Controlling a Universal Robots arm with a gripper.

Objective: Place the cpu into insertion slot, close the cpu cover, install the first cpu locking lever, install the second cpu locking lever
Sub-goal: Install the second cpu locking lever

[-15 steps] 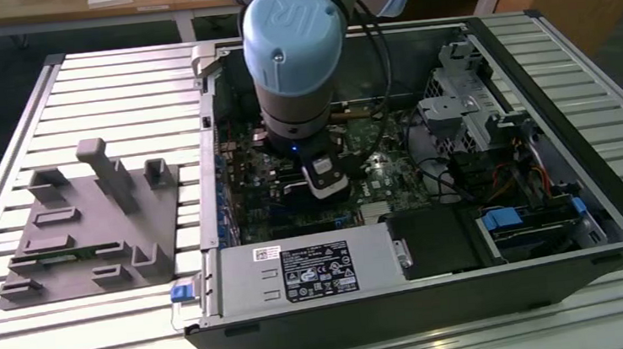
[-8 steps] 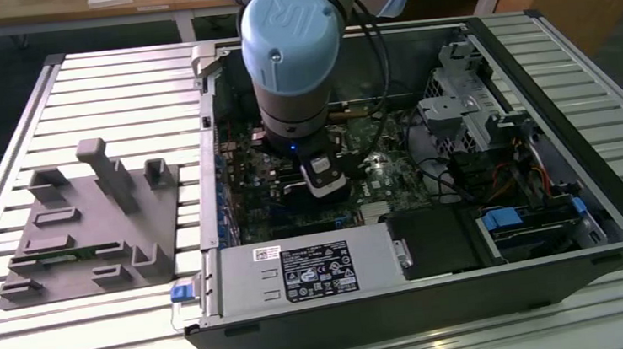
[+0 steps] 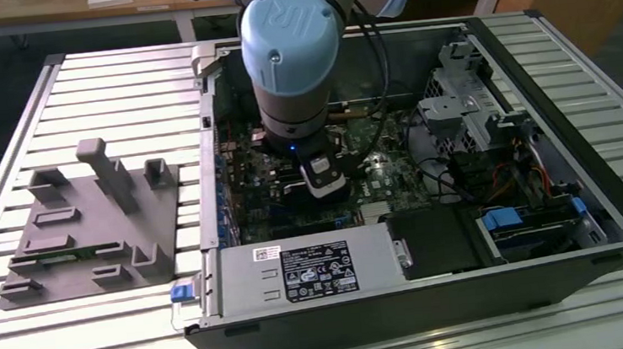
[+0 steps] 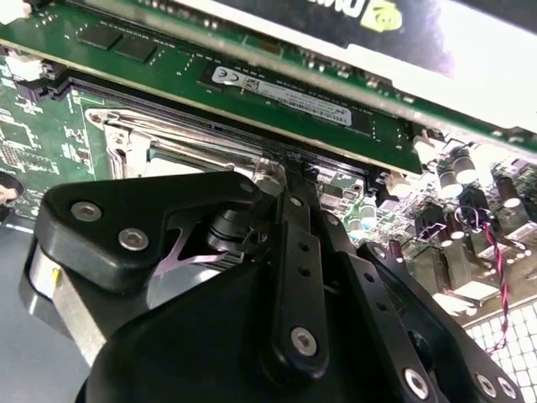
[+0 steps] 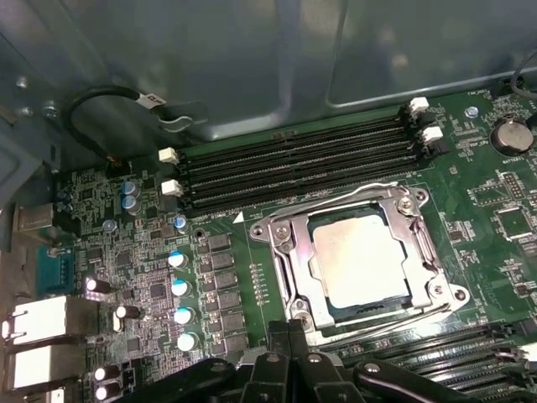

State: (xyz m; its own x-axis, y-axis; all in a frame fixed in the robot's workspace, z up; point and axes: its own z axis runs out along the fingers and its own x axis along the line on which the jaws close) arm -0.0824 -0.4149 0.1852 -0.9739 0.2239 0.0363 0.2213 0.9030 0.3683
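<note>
The cpu (image 5: 361, 256), pale silvery-tan, lies flat in the insertion slot (image 5: 424, 252) on the green motherboard. The cpu cover (image 5: 289, 252), a silvery frame, lies down around it, and the chip shows through its window. One thin wire lever (image 5: 336, 200) runs along the side facing the memory slots. Another lever (image 5: 394, 312) runs along the side nearest my gripper (image 5: 289, 329). The black fingers are shut together with nothing between them, their tips right at the socket's edge. In the second wrist view my gripper (image 4: 289, 172) reaches the socket's metal rim (image 4: 126, 134). The exterior view shows my gripper (image 3: 327, 192) low inside the open computer case.
Black memory slots (image 5: 294, 168) run beside the socket, and a green memory stick (image 4: 252, 84) stands close to the fingers. Capacitors (image 5: 180, 285) and rear ports (image 5: 42, 323) lie nearby. The power supply (image 3: 309, 272) and drive cage (image 3: 464, 110) hem in the arm. A grey fixture (image 3: 89, 219) sits at the exterior view's left.
</note>
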